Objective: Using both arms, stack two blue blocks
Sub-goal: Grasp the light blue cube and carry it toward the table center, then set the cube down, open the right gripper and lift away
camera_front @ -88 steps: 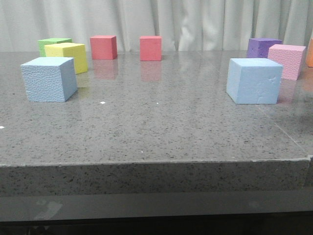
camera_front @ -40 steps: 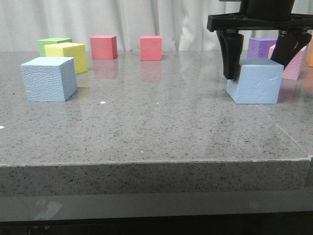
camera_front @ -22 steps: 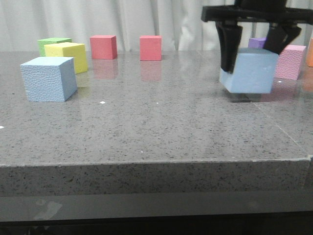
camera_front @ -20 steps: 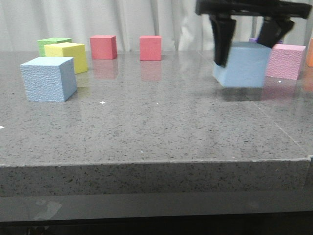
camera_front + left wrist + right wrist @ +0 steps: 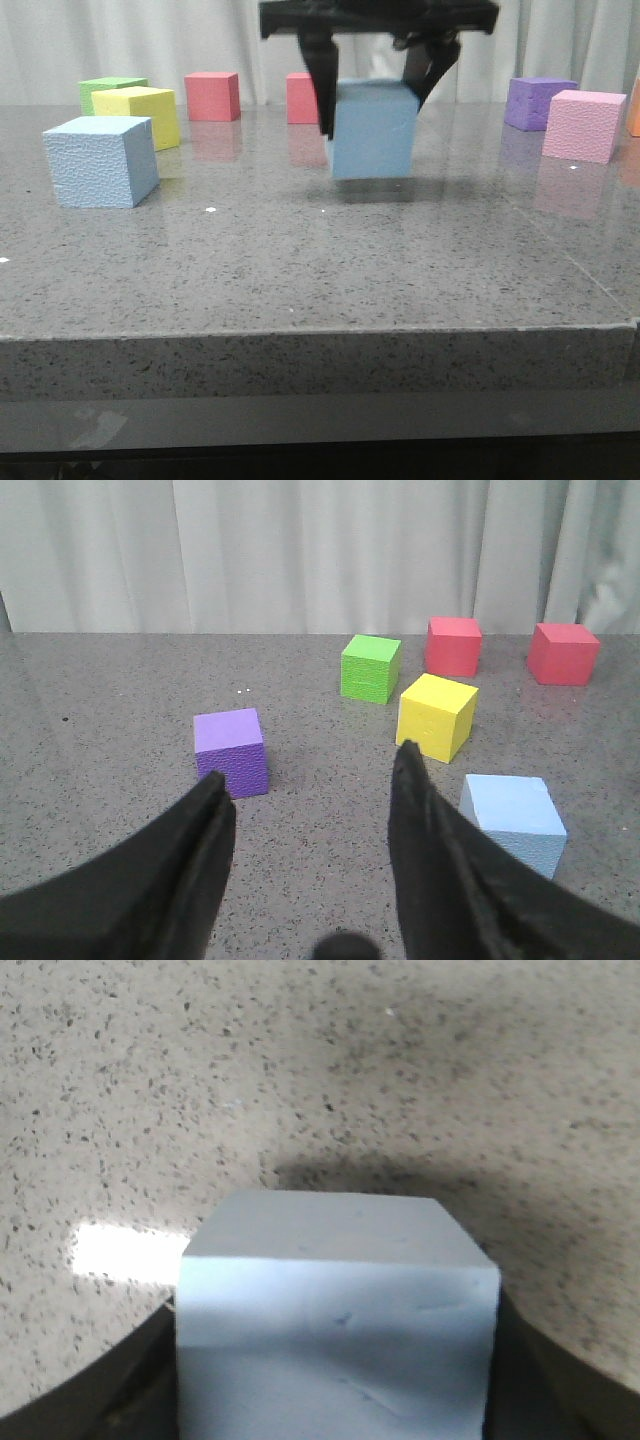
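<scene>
Blue blocks sit apart for now: one rests on the counter [image 5: 300, 290] at the left [image 5: 100, 160], the other [image 5: 372, 130] hangs just above the middle, its shadow dark on the stone beneath, which shows it is off the surface. It hangs there because the right gripper [image 5: 375, 75] has its fingers [image 5: 322, 85] clenched on two opposite side faces from above, leaving the underside free to land flat on the counter; the right wrist view shows the same block [image 5: 335, 1310] wedged between dark fingers on either side, counter below. Judging by the task, this is a carry toward the middle of the counter, which lies flat and bare, a fair landing place. The left gripper [image 5: 310, 810] hovers with fingers released and nothing between them, the resting block [image 5: 513, 820] near one fingertip; likely it waits to steady or take over. Smaller cubes stand clear of the path: yellow [image 5: 138, 113] and green [image 5: 108, 90] behind the left block, two red [image 5: 212, 96] along the back, purple [image 5: 540, 102] and pink [image 5: 586, 125] at the right. Rough foam should give a firm grip, though squeezing could tilt it.
</scene>
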You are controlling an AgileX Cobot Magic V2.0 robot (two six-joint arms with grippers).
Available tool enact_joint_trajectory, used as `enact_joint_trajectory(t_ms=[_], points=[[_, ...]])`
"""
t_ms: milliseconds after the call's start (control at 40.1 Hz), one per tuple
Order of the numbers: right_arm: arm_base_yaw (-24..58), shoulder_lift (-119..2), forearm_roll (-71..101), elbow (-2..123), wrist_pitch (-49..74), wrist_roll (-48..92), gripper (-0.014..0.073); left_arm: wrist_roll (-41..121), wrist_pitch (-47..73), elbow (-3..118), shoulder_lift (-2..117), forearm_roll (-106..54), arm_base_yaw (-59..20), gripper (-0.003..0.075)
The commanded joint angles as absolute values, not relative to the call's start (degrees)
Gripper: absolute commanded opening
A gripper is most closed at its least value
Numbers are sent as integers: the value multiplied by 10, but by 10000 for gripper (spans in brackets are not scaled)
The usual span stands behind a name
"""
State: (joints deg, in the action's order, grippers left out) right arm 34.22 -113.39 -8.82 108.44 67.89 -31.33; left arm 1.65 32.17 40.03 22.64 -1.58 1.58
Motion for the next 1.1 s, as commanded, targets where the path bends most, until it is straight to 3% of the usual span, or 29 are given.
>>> enact_joint_trajectory(t_ms=[0,175,399,748,1072], points=[[346,-1107,-104,1105,641,-319,393,18,277,418,235,-18,18,347],[347,-1108,-94,1105,627,-319,412,18,277,418,235,-18,18,347],[347,-1108,-90,1105,622,-319,596,18,277,418,235,-18,18,347],[346,-1091,-85,1107,628,-311,593,18,277,418,235,-18,18,347],[331,-940,-33,1024,650,-88,593,18,277,418,235,-18,18,347]])
